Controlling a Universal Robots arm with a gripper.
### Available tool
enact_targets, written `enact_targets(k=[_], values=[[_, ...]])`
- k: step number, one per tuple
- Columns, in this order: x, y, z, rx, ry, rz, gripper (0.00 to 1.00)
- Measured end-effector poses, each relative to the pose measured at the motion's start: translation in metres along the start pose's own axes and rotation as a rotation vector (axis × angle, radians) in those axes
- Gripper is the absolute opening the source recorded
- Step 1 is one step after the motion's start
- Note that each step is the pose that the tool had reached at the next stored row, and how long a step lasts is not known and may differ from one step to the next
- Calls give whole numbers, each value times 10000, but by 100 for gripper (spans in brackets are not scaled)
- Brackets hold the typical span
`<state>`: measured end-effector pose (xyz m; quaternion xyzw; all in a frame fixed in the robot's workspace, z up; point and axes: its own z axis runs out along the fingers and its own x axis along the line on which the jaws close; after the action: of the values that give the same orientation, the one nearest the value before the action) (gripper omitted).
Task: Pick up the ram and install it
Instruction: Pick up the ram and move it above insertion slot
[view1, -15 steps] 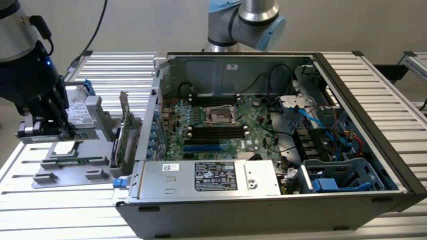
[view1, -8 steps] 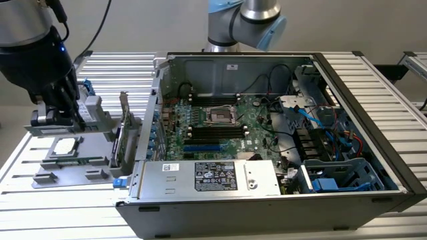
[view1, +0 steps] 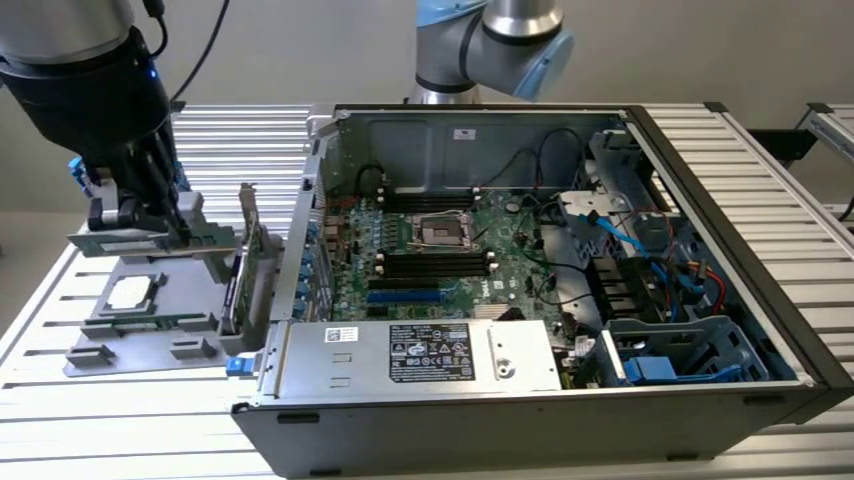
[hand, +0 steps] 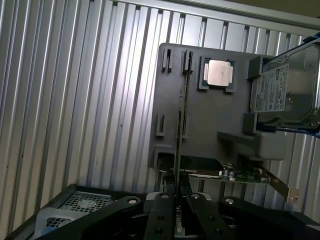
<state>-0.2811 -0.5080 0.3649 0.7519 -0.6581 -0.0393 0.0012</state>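
Gripping the ram (hand: 180, 130): the fingers (hand: 162, 214) are pinched tight around its middle, one on each face. The stick is seen edge-on, running straight out on both sides of the fingers over the grey tray (hand: 210, 125). Its far end sits by a pair of small clips on the tray. Cannot tell if the ram is lifted clear of the tray or resting in its holder.

Past the fingers on the tray is a CPU (hand: 220, 73), off to one side of the ram and not touching it. A hard drive (hand: 280, 90) lies further out on the same side, on a raised block. A green card (hand: 235, 175) with a metal bracket stands on edge near the fingers, at the tray's edge.

In the exterior view the fingers hang over the tray, on the exterior view's left of the open case (view1: 534, 430), and the card stands between them and the case. The motherboard (view1: 467, 225), with black slots (view1: 434, 262), lies flat inside the case, well apart from the fingers. Tray and case sit on a ribbed metal desk (view1: 107, 420).
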Motion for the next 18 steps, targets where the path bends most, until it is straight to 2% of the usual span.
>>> enact_targets(k=[8, 18], values=[[-11, -265, -88, 1, -1, 0, 14], [23, -676, -176, 0, -3, -5, 14]])
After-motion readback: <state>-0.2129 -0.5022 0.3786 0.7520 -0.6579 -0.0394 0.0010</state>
